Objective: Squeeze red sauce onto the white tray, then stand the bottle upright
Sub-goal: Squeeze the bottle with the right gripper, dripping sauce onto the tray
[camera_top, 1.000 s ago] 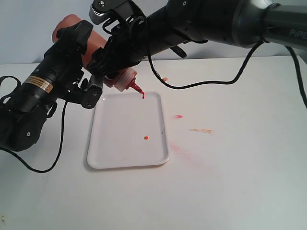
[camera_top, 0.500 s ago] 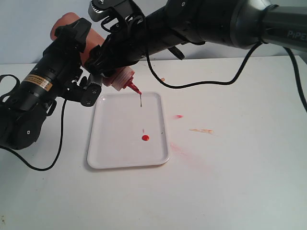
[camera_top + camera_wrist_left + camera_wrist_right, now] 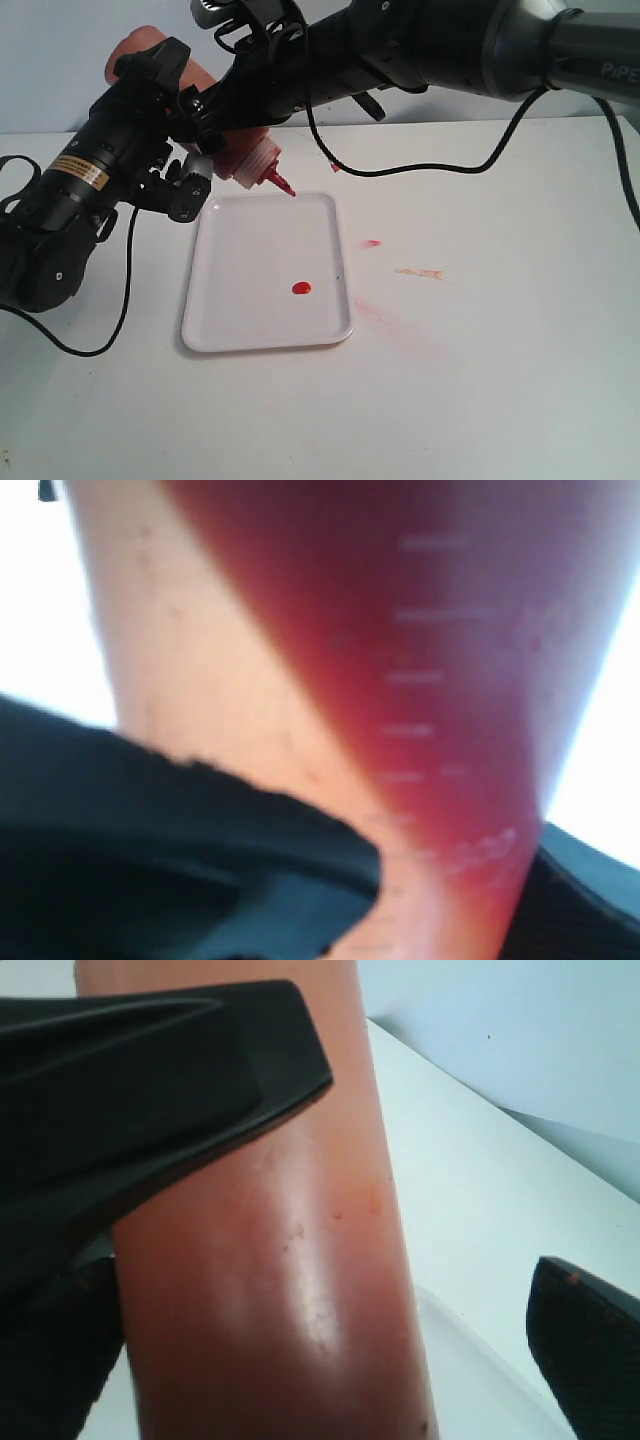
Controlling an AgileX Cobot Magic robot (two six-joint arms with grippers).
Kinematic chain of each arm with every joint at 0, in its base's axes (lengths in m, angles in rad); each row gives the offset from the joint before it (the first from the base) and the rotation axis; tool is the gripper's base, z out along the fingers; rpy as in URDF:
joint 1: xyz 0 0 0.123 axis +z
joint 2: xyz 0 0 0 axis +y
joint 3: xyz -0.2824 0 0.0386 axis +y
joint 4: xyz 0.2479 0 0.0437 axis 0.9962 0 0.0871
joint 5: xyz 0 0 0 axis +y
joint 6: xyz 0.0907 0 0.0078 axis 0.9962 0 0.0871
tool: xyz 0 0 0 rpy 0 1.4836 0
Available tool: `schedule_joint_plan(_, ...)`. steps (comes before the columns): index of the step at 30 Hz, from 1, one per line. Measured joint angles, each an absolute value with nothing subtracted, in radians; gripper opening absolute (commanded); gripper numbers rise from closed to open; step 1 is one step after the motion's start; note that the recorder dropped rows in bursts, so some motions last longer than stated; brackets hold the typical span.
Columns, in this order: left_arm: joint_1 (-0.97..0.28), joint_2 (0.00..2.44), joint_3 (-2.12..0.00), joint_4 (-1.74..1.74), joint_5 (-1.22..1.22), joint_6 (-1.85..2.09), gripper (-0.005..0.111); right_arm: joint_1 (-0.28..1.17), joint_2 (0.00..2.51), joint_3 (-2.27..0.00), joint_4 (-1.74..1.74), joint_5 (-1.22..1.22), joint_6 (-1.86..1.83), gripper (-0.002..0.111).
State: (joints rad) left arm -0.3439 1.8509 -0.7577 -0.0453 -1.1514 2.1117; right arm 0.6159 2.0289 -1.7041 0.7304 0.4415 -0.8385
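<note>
Translucent orange-red plastic squeeze bottle [image 3: 250, 160], tilted, pointed red nozzle down over far rim of flat white rectangular plastic tray [image 3: 240, 335]. Crowded by black left gripper [image 3: 185, 150] and black right gripper [image 3: 235, 100]; contact unclear. One glossy red sauce blob [image 3: 301, 288] on tray, right of middle. Faint pink smears [image 3: 372, 243] on white table [image 3: 500, 380] just beside.

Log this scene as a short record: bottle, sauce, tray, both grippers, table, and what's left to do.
bottle: held off the table, tilted, nozzle pointing down over the tray's far edge
red sauce: one small blob on the tray; no stream from the nozzle
white tray: flat on the table
left gripper: shut on the bottle
right gripper: open, one finger clear of the bottle
pinkish smears: on the table, right of the tray
remaining: stand the bottle upright
</note>
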Motion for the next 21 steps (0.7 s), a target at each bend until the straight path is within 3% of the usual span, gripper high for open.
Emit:
schedule_joint_plan(8,-0.344,1.851,-0.758,-0.045,-1.151,2.112,0.0,0.616,2.029,-1.704,0.724,0.442,-0.838,0.104)
schedule_joint_plan(12,-0.344,1.851,-0.758,-0.043,-1.151,2.112,0.0,0.616,2.029,-1.704,0.706,0.444,-0.836,0.093)
schedule_joint_plan(15,-0.344,1.851,-0.758,-0.037,-1.147,2.112,0.0,0.616,2.029,-1.706,0.665,0.459,-0.825,0.068)
schedule_joint_plan(20,-0.344,1.851,-0.758,-0.037,-1.145,2.112,0.0,0.616,2.029,-1.706,0.638,0.479,-0.82,-0.001)
schedule_joint_plan(21,-0.344,1.851,-0.758,-0.037,-1.145,2.112,0.0,0.616,2.029,-1.706,0.638,0.479,-0.82,0.001)
